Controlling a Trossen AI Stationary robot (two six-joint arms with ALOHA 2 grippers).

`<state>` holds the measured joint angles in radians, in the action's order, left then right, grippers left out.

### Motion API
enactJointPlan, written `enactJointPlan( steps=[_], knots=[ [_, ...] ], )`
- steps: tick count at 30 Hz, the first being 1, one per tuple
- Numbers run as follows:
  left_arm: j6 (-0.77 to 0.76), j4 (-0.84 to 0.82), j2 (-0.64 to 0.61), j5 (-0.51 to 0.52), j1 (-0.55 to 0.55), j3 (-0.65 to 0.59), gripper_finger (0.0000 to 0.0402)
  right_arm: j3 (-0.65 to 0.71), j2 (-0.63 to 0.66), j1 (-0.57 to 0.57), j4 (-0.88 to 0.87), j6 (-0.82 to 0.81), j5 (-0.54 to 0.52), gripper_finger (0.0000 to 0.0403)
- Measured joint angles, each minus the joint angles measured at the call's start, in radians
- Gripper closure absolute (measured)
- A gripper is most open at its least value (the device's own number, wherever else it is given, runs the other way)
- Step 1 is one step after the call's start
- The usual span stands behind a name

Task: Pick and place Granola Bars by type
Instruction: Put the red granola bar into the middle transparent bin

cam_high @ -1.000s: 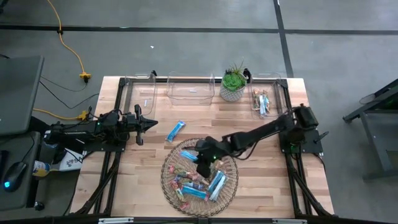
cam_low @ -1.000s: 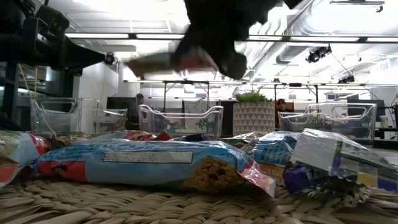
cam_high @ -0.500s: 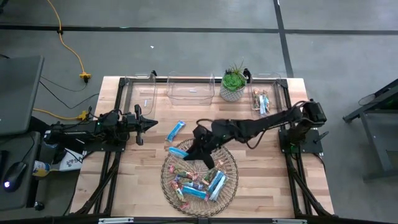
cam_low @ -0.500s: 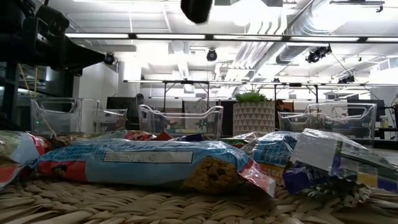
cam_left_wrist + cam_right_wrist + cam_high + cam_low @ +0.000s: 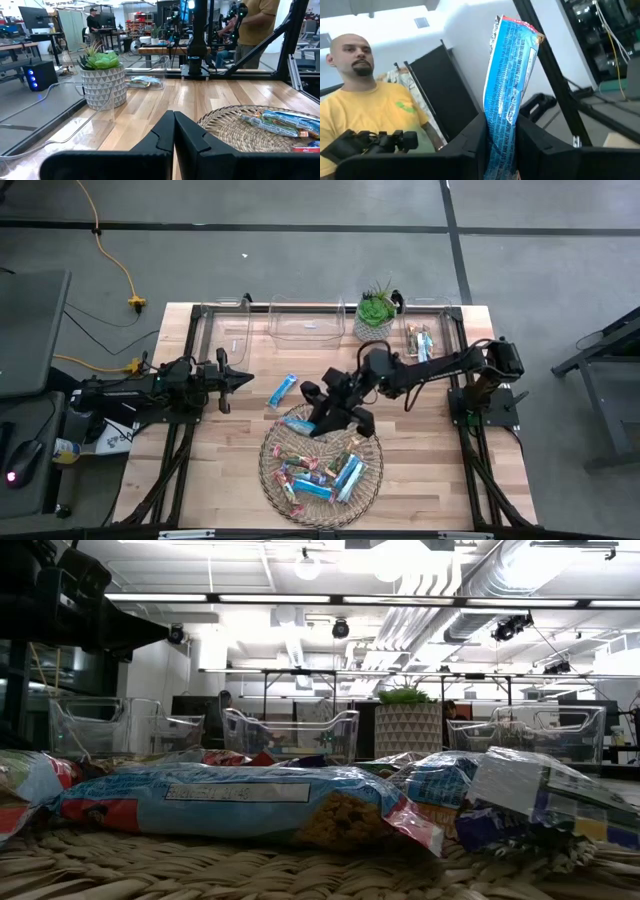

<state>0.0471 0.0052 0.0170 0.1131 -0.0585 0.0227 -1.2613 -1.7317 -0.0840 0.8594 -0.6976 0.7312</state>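
- The right end effector (image 5: 318, 420) hung above the far rim of the round woven wire basket (image 5: 272, 478), its fingers (image 5: 470, 142) clamped on a bright blue foil-wrapped granola bar (image 5: 508, 85) that stood up between them in the right wrist view.
- In the high view the held bar showed as a blue patch at that end effector's tip, over the basket's edge.
- The left end effector (image 5: 240, 378) waited at the left side of the light wooden surface (image 5: 420, 440), well apart from the basket, with its two dark fingers (image 5: 161, 136) pressed together and nothing between them.
- A second blue-and-white wrapped bar (image 5: 283, 390) lay alone on the surface between the left end effector and the basket.
- A heap of blue and tan wrapped bars (image 5: 320, 475) filled the basket; the low view showed them close up, a long blue one (image 5: 240, 802) lying across the wicker.
- Several bars (image 5: 421, 343) lay in the clear plastic bin (image 5: 448, 320) at the far right corner, just beside the small green potted plant in a patterned white pot (image 5: 375, 315).
- Two more clear bins (image 5: 306, 325) stood along the far edge.
- A person in a yellow shirt (image 5: 375, 107) showed behind the held bar in the right wrist view.
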Motion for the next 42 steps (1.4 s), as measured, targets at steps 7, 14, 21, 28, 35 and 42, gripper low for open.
enactJointPlan(
  steps=[7,14,21,28,35,42],
  knots=[
    [0.000,0.000,0.000,0.000,0.000,0.000,0.0399,0.000,0.000,0.034,0.046,-0.001,-0.096,0.0337],
    [0.000,0.000,0.000,0.000,0.000,0.000,0.0399,-0.001,0.000,0.090,0.052,0.030,-0.323,0.0337],
    [0.000,0.000,0.000,0.000,0.000,0.000,0.0399,-0.149,0.000,0.132,-0.147,0.184,-0.459,0.0337],
    [0.000,0.000,0.000,0.000,0.000,0.000,0.0399,-0.441,-0.037,0.198,-0.676,0.380,-0.694,0.0336],
    [0.000,0.000,0.000,0.000,0.000,0.000,0.0399,-0.606,-0.118,0.324,-0.932,0.329,-0.844,0.0336],
    [0.000,0.000,0.000,0.000,0.000,0.000,0.0399,-0.615,-0.218,0.438,-0.999,0.101,-0.883,0.0336]
  ],
)
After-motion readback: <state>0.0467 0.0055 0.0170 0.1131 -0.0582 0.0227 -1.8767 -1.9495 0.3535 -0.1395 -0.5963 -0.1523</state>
